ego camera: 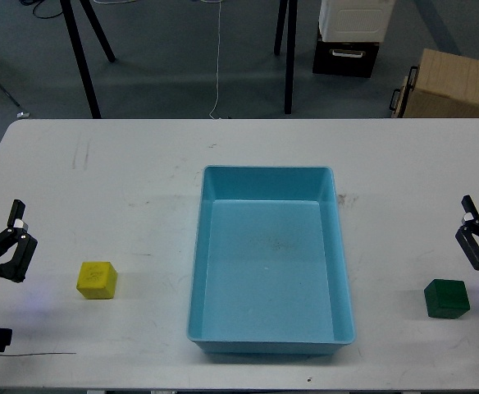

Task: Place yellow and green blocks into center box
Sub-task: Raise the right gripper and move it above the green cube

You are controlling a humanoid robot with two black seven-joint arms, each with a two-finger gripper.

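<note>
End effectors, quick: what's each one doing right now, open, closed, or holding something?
Left end effector: open, holding nothing, beside the yellow block.
Right end effector: open, holding nothing, near the green block.

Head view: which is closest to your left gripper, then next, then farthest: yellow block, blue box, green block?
From my left gripper:
1. Yellow block, just beside it on the left side.
2. Blue box, in the middle of the table.
3. Green block, far over on the right side.

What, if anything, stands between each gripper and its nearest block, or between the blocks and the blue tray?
Nothing visible. Bare table separates the left gripper from the yellow block and the right gripper from the green block. Only the light-blue tray's own low walls lie between blocks and tray floor.
</note>
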